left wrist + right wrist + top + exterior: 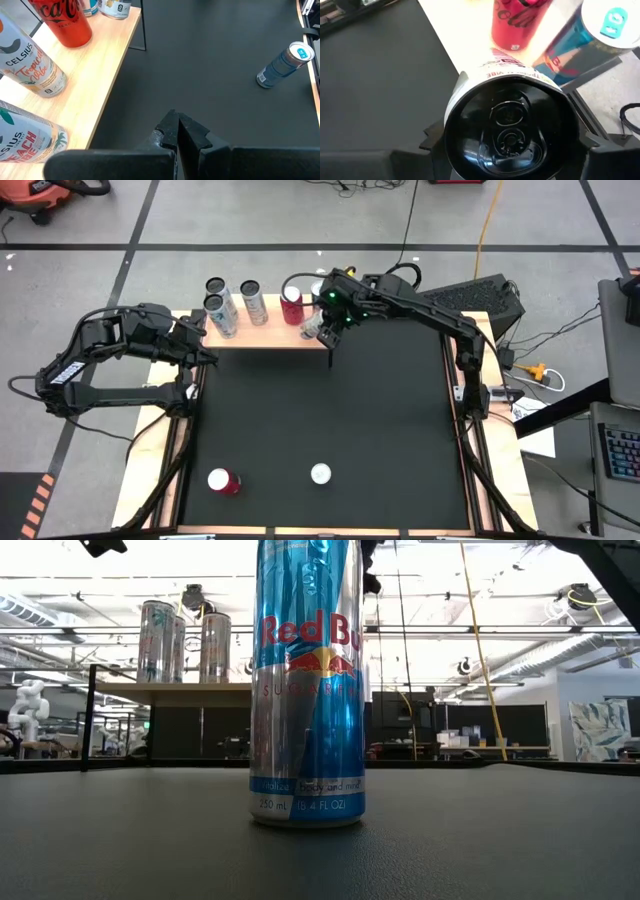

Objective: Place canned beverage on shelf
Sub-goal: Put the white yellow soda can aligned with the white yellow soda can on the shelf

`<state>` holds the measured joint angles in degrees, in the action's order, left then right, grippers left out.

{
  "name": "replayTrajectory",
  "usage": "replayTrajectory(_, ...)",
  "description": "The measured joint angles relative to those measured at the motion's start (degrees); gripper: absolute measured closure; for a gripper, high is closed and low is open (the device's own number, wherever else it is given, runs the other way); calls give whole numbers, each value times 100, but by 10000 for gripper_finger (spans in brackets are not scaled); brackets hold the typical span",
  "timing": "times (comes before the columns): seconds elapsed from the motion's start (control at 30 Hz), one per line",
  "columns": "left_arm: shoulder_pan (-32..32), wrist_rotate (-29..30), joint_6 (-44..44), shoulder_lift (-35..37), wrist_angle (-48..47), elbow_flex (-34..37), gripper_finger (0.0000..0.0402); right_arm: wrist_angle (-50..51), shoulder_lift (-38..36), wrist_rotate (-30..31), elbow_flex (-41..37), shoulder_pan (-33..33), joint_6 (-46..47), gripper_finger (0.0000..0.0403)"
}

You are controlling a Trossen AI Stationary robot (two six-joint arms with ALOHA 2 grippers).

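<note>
The shelf (270, 335) stands at the table's far edge, a light wooden top on thin dark legs. On it stand three white cans (220, 313), a red can (292, 306) and a blue can (580, 45). My right gripper (325, 330) is over the shelf's right end, shut on a white can with a black top (507, 130). My left gripper (176, 131) is shut and holds nothing, beside the shelf's left end. My right gripper pinches the white can between its two fingers (434, 144), on opposite sides of the wall just below the black top (457, 107). The fingers slant down toward the left and the front. The can's lower end is above the shelf's right end; the can hides whether it touches the wood.
A tall blue and silver can (320, 473) stands on the black mat near the front edge and fills the low view (305, 680). A red can (222, 480) stands upright to its left. The mat between them and the shelf is bare.
</note>
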<state>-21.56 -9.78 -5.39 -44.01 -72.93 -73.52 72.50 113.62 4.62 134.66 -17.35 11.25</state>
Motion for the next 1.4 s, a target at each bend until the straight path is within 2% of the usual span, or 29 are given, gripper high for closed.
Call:
replayTrajectory(0.53, 1, 0, -1, 0, -2, 0, 394, -95, 0, 4, -154, -103, -366, 168)
replayTrajectory(1.4, 1, 8, 0, -1, 54, 0, 394, -67, 155, -17, -154, -218, -446, 167)
